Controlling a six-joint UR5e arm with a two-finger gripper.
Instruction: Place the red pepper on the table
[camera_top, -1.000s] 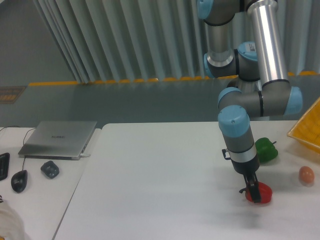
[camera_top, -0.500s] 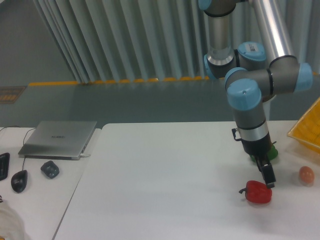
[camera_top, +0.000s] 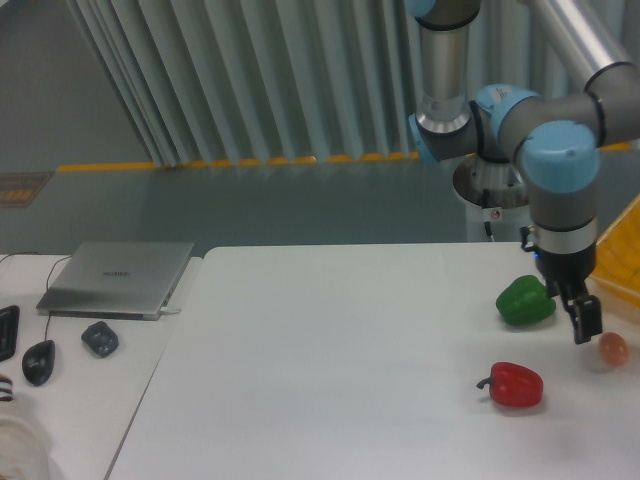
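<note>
The red pepper (camera_top: 517, 385) lies on its side on the white table (camera_top: 330, 360), near the front right, its dark stem pointing left. Nothing touches it. My gripper (camera_top: 583, 323) hangs above the table up and to the right of the pepper, between the green pepper and the orange-pink egg shape. It holds nothing. Its fingers are seen edge-on, so I cannot tell how far apart they stand.
A green pepper (camera_top: 525, 301) sits behind the red one. An orange-pink egg-shaped thing (camera_top: 613, 348) lies at the right edge, below a yellow basket (camera_top: 625, 255). On the adjoining desk at the left are a laptop (camera_top: 118, 277) and two mice (camera_top: 40, 361).
My gripper let go of the red pepper, rose and swung right, clear of it. The red pepper stays on the table where it was set. The green pepper is now unhidden.
</note>
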